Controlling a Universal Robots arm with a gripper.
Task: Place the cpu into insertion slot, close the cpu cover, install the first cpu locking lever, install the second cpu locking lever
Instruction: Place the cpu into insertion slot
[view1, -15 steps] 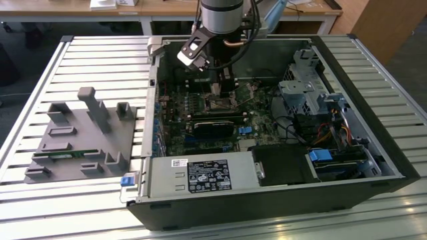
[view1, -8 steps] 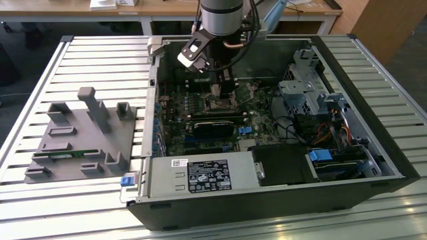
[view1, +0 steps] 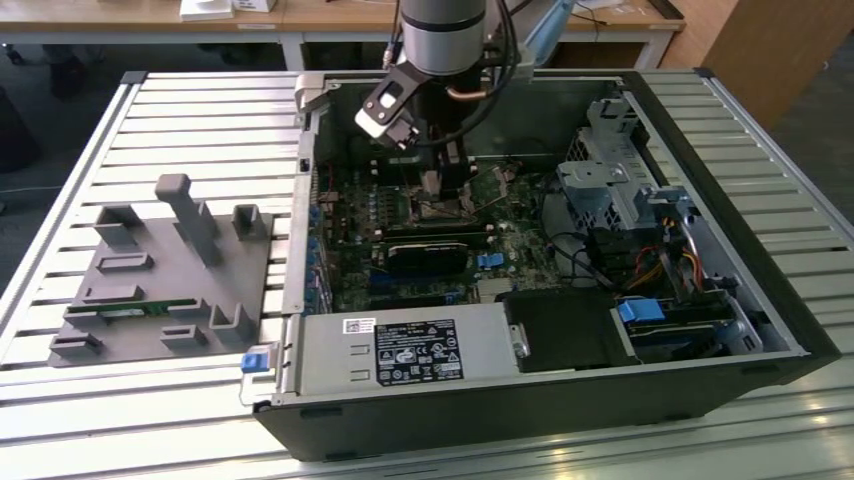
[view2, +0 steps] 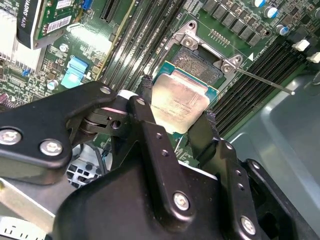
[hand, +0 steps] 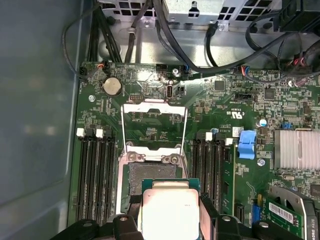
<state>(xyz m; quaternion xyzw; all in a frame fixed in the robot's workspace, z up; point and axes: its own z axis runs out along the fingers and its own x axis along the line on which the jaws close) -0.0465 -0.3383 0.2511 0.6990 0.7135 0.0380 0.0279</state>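
Note:
My gripper (view2: 178, 101) is shut on the cpu (view2: 186, 93), a flat square chip with a dull silver top, its two black fingers pressing on opposite edges. The chip hangs slightly tilted just above the insertion slot (hand: 150, 176), covering part of it. The cpu cover (hand: 154, 119), a thin silver frame with a square window, lies flipped open beyond the slot. Thin wire locking levers (hand: 123, 135) stand released along the cover's sides, and one rod (view2: 265, 82) sticks out past the slot. In the exterior view the gripper (view1: 439, 186) reaches down into the open computer case over the motherboard.
Black memory slots (hand: 95, 182) flank the slot on both sides. A finned heat sink (hand: 297, 149) and a blue connector (hand: 247, 145) sit nearby. Cables (hand: 150, 35) run along the case wall. A power supply (view1: 400, 352), a drive cage (view1: 607, 190) and a grey fixture (view1: 167, 270) are around.

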